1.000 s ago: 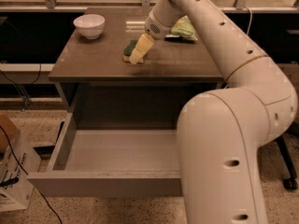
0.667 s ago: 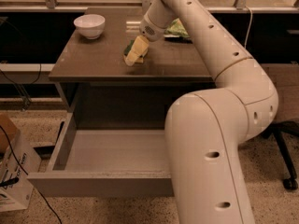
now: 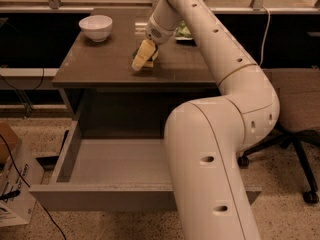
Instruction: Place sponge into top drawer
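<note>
Sponge [image 3: 140,59] not yet pinched, tilted, at gripper [image 3: 149,49] on table [image 3: 100,66] — pick-up step in hand; next, carry forward, lower into open top drawer [image 3: 115,161].

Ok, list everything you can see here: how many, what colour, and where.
sponge: one, yellow and dark green, tilted on the tabletop at the gripper
top drawer: one, grey, pulled open below the tabletop
table: one, brown top
bowl: one, white, back left of the tabletop
snack bag: one, green, back of the tabletop, behind the arm
cardboard box: one, brown, floor at left
office chair: one, dark base, floor at right
arm: one, white, reaching over the table
gripper: one, mid-tabletop, at the sponge
</note>
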Tool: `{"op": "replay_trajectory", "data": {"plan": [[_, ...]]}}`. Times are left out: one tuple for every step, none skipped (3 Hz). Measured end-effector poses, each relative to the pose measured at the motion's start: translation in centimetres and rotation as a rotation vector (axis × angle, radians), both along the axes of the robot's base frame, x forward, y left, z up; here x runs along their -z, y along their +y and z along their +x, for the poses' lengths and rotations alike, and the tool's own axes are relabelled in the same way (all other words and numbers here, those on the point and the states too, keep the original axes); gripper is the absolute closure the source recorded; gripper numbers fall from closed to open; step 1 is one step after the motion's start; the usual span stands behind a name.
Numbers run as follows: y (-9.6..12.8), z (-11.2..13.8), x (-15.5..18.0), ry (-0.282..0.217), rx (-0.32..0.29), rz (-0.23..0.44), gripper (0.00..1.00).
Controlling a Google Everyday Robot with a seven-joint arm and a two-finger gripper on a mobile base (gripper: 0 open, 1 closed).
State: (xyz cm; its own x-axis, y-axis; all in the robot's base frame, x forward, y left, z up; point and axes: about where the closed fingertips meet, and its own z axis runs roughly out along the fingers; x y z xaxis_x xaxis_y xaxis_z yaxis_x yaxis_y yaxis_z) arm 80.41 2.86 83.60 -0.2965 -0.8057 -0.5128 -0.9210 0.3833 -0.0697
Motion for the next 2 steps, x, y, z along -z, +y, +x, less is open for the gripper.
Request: {"op": "replay_trajectory", "data": {"plan": [[-0.7, 0.1, 0.2, 0.008, 0.011, -0.012, 0.36], [-2.0, 0.1, 0.5, 0.018, 0.04, 0.0, 0.59]]}}
